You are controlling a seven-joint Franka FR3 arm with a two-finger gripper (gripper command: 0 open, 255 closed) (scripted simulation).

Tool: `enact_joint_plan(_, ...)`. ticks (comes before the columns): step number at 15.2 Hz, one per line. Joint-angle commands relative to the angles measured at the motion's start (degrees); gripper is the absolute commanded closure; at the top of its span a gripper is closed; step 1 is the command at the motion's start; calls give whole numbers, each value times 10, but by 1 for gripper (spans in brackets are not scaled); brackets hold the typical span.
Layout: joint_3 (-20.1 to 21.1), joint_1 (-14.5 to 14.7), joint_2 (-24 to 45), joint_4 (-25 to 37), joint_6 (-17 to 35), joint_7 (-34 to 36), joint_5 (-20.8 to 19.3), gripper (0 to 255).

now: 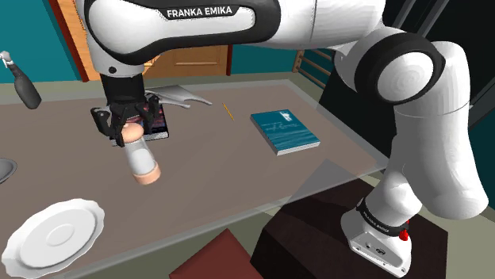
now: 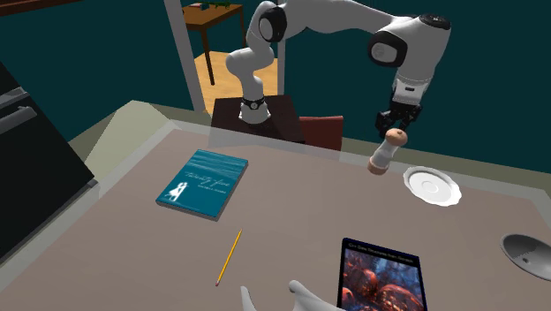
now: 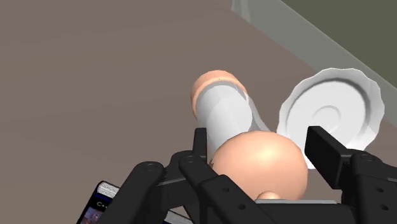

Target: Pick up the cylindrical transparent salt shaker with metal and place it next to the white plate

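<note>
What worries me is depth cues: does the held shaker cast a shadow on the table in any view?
Shoulder view: no shadow below the shaker on the table. Second exterior view: none either. Wrist view: table evenly lit, shadowless.

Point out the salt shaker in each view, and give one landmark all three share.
Shoulder view: the salt shaker hangs tilted from the gripper, left of centre, up and right of the white plate.
Second exterior view: upper right, under the gripper, just left of the plate.
Wrist view: clasped in the gripper, its body pointing away, the plate beside it.
Shared landmark: the white plate.
</note>
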Motion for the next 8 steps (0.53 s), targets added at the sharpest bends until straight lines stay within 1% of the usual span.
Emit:
enact_joint_plan(1,1,18,48,65,-15,16,-6,255)
enact_joint_plan(2,1,24,61,85,-21,21,-8,255)
enact_joint_plan(8,0,21,60,36,26,18,-7,255)
